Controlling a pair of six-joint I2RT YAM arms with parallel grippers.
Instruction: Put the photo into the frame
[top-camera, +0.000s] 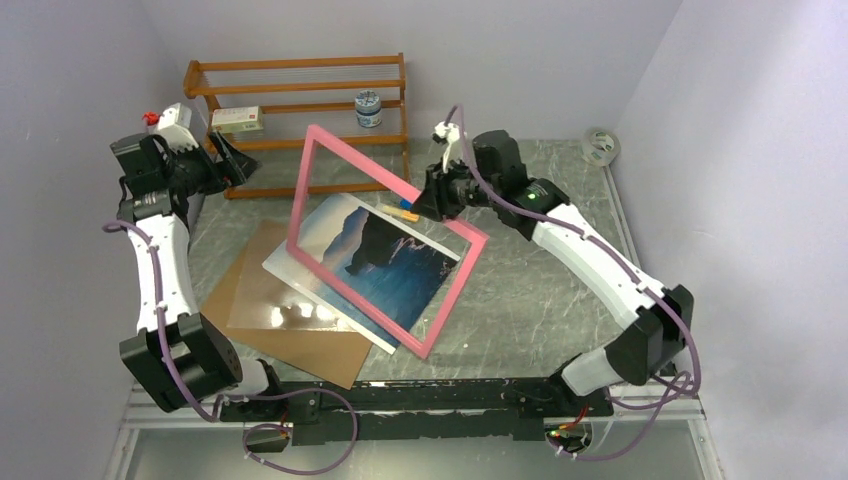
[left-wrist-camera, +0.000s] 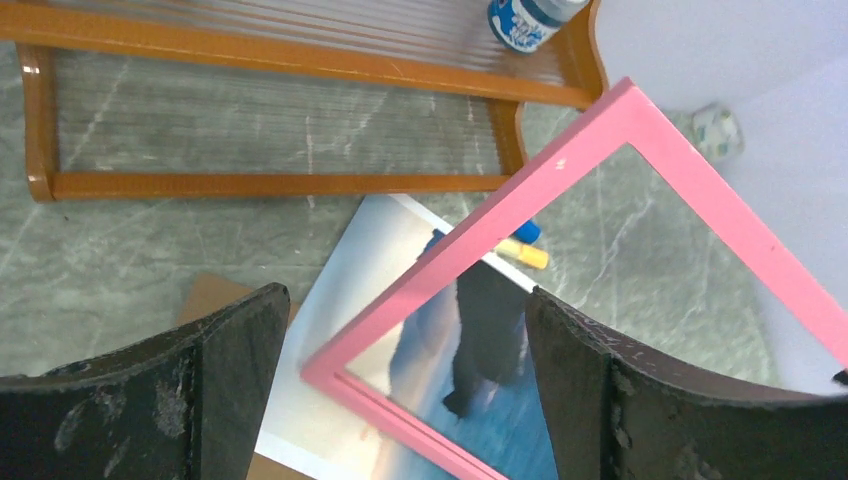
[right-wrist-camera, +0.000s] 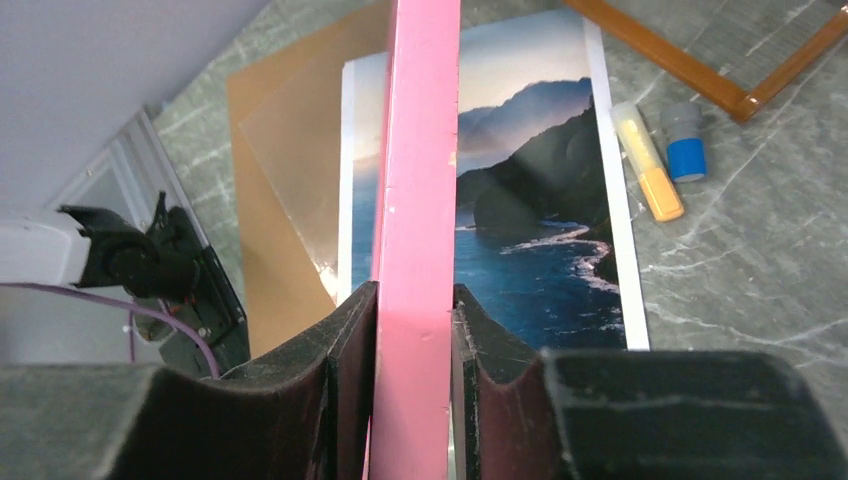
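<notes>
1. Right gripper (right-wrist-camera: 413, 315) - jaws clamped on the upper long rail of the large rectangular pink-bordered picture frame (right-wrist-camera: 420, 150), holding it tilted up on its lower long rail.
2. Large thin sea-and-mountain photo print (top-camera: 390, 265) lies flat and face up on the grey marbled table (top-camera: 540, 310), under the raised frame and overlapping a brown hardboard sheet (top-camera: 310, 355). Its long axis runs roughly parallel to the frame's long rails.
3. Left gripper (top-camera: 232, 160) - wide open and empty, hovers by the orange wooden shelf rack (top-camera: 300, 64). The photo lies below and to its right; as the free arm, it is likely the one to move the print.
4. Writing: the blue-and-white jar (top-camera: 368, 108) and small box (top-camera: 238, 119) have labels, both unreadable.
</notes>
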